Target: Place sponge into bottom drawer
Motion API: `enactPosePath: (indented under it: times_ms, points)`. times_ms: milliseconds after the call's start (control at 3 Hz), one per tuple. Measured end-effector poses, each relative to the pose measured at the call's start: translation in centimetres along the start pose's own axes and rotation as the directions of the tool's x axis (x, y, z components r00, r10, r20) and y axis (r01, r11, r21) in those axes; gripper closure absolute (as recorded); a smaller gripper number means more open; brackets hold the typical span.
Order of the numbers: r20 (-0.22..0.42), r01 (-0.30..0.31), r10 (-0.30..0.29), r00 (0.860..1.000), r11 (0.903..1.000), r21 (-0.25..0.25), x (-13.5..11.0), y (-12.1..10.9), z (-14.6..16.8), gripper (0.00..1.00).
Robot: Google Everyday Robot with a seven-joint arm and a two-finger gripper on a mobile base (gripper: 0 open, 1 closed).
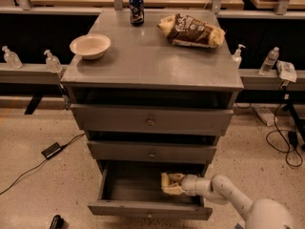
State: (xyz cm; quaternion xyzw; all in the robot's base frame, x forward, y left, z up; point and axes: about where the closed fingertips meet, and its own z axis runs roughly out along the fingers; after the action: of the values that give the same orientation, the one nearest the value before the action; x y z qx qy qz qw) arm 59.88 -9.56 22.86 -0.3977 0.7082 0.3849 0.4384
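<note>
While inside bottom drawer [143, 209], claw [168, 184] downward.

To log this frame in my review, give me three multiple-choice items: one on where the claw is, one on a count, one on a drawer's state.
1. Where is the claw? A on the floor; B inside the bottom drawer; C out of view.
2. How many things sit on the cabinet top? A one; B three; C five.
3. The bottom drawer is: A pulled out; B shut; C removed.
1 B: the claw reaches into that drawer. 2 B: bowl, can and snack bag. 3 A: its front stands forward, its inside showing.
</note>
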Motion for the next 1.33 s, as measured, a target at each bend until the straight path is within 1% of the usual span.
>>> enactPosePath:
  times_ms: [333, 667, 1333]
  points:
    - [-0.042, -0.001, 0.001, 0.999, 0.9999, 0.014, 2.1, -1.3, 0.5, 0.82]
    - [-0.101, 0.006, -0.004, 0.995, 0.9998, 0.020, 3.5, -1.9, 1.0, 0.53]
    - [-0.094, 0.003, -0.002, 0.996, 0.9999, 0.012, 3.5, -1.5, 1.5, 0.05]
